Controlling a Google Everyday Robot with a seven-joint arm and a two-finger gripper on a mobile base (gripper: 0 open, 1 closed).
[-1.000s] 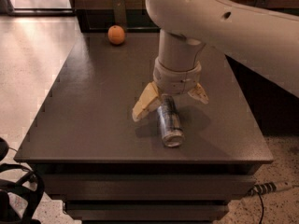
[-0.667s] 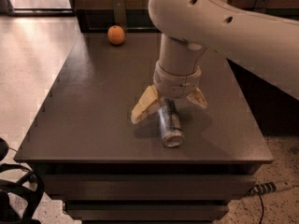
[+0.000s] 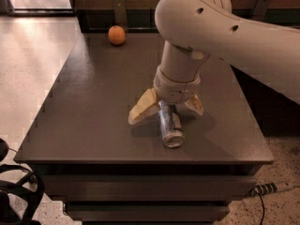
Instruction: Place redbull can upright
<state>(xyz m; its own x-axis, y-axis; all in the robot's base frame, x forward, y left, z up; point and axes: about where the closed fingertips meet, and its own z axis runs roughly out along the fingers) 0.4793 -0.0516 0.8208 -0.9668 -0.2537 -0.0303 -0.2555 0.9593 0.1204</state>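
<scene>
Floor (image 3: 33,69): pale, speckled, with bright light falling on it beside the table.

Table (image 3: 93,125): dark brown, flat top, drawer-like fronts visible below the near edge. It fills most of the view.

Arm (image 3: 243,36): cream-coloured, thick, coming in from the upper right corner. It bends down at a rounded joint, and its wrist points straight down over the near right part of the table top.

Pincer (image 3: 166,114): we note it low over the table, directly over the can. Its two tan fingers are spread wide. One finger (image 3: 143,108) splays out toward the bright-floor side, and the other (image 3: 194,104) shows on the opposite side, partly hidden by the wrist. Neither finger presses on the can, and we see a gap on each side of it.

Redbull can (image 3: 169,125): lying on its side on the table, not upright, between the spread fingers. Its long axis runs from the wrist toward the near edge of the table. The shiny silver top faces the camera, and the far end sits under the wrist. The body is silver-grey with darker markings.

Orange (image 3: 116,34): round, resting at the far edge of the table, well apart from the can and pincer.

Power strip (image 3: 269,189): on the floor at the lower right with a dark cable trailing from it.
</scene>
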